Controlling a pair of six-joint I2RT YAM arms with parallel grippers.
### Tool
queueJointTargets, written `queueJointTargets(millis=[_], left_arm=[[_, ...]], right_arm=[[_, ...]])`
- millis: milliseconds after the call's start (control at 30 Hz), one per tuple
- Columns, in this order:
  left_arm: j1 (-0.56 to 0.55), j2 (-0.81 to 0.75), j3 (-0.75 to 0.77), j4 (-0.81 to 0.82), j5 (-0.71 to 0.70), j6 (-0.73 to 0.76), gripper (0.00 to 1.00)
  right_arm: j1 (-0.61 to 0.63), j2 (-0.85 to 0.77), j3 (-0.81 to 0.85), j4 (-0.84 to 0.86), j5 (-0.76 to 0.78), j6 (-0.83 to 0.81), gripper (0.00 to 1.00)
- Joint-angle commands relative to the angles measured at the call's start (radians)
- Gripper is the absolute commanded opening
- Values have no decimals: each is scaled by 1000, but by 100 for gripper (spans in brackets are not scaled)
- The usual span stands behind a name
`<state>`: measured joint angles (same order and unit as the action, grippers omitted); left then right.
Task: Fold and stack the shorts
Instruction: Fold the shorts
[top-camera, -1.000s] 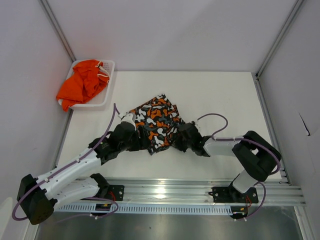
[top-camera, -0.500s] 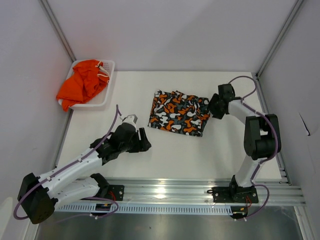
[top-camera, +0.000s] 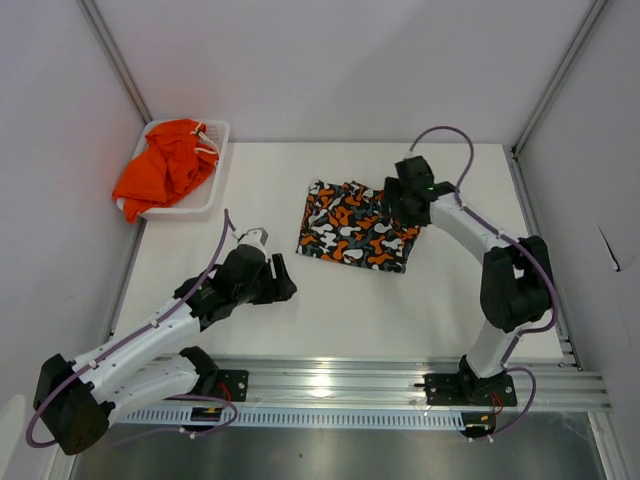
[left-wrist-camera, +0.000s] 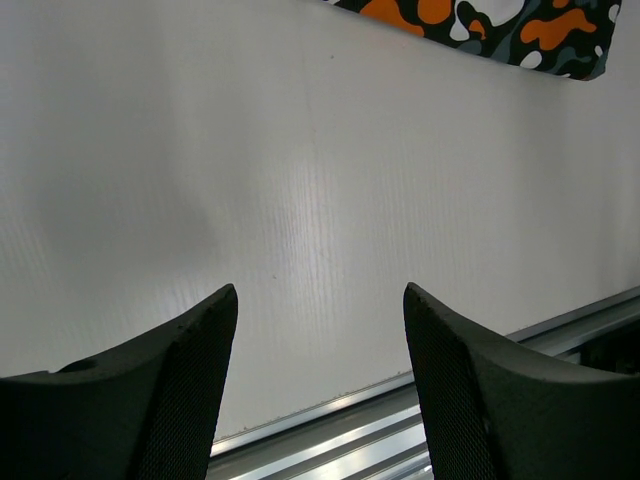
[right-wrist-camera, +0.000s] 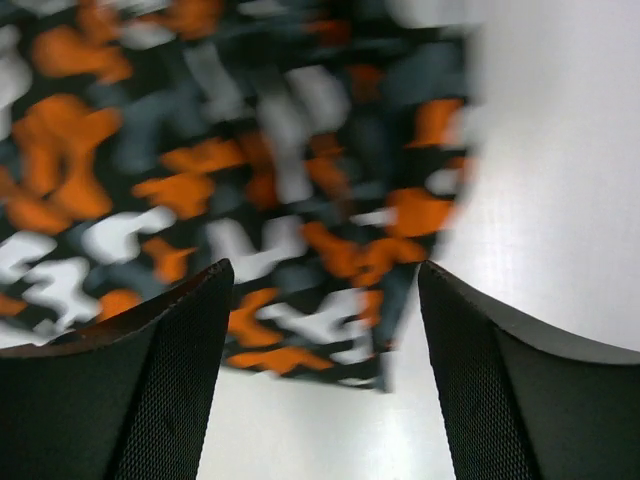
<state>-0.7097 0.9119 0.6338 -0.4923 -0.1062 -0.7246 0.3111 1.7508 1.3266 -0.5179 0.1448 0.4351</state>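
White flat table top (top-camera: 450, 300) with pale walls all round it is where the two arms work. On it, near the middle, lies the soft pair of shorts with orange, black, white and grey blotches (top-camera: 350, 228). It looks folded into a flat, neat shape. The right gripper (top-camera: 392, 210) is over the right end of this pair. Its wrist view is blurry, but the two fingers stand wide apart with only cloth below them, so it holds nothing. It does not touch the cloth.

The left gripper (top-camera: 283, 283) is near the blotchy pair, on the near left side, apart from it. Its fingers are spread too, with bare table between them.

The plain bright orange shorts (top-camera: 165, 165) are bunched up in the white plastic mesh basket (top-camera: 212, 185) at the far left corner. A white drawstring (top-camera: 207, 140) hangs by the rim.

I think the blotchy pair is not done yet and the orange pair comes after it. To do it well, the right arm should move the blotchy cloth gently, so the fold is not dragged open. Later, the left arm should pinch the orange cloth near the waist, lift it clear of the basket, and spread it flat on bare table first.
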Motion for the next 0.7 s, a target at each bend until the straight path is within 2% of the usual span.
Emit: queueJointTargets(millis=[0, 133, 400, 500, 667], left_arm=[[29, 4, 20, -31, -23, 25, 70], [39, -4, 20, -42, -30, 27, 70], [52, -15, 21, -60, -29, 39, 70], [55, -15, 21, -58, -32, 44, 70], [58, -1, 20, -49, -29, 48, 70]], right_arm=[[129, 19, 104, 7, 13, -55, 77], [209, 166, 288, -65, 71, -47, 79], [246, 466, 603, -109, 67, -41, 80], [261, 547, 666, -140, 81, -64, 80], [278, 590, 645, -168, 131, -87, 80]])
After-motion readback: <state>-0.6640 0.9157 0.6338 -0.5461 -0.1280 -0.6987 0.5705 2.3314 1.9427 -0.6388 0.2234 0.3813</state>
